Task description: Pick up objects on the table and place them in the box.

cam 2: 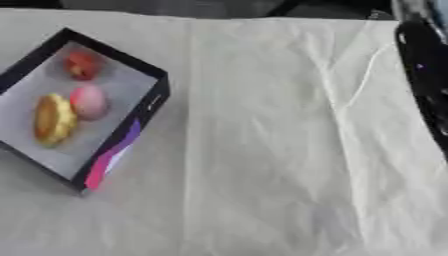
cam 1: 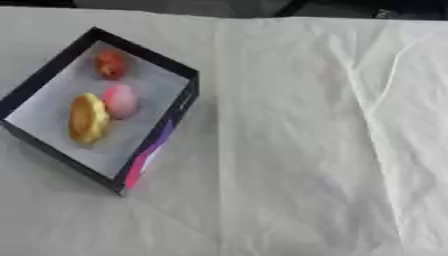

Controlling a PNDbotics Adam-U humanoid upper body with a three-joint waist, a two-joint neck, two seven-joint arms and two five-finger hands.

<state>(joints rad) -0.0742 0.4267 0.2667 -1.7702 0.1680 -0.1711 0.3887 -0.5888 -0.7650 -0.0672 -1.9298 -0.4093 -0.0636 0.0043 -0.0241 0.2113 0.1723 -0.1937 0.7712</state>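
Three small items, red, pink and yellow, lie in the dark-walled box (cam 1: pixel 179 107) upper left; I see neither hand, only a dark arm (cam 2: pixel 424 75) at right.

Soft, even light falls on the white cloth (cam 1: pixel 297 150) without glare, the box (cam 1: pixel 179 107) throws only a faint shadow toward four o'clock, and both views are blurred throughout, the dark arm (cam 2: pixel 424 75) at three o'clock in the right eye view being smeared most.
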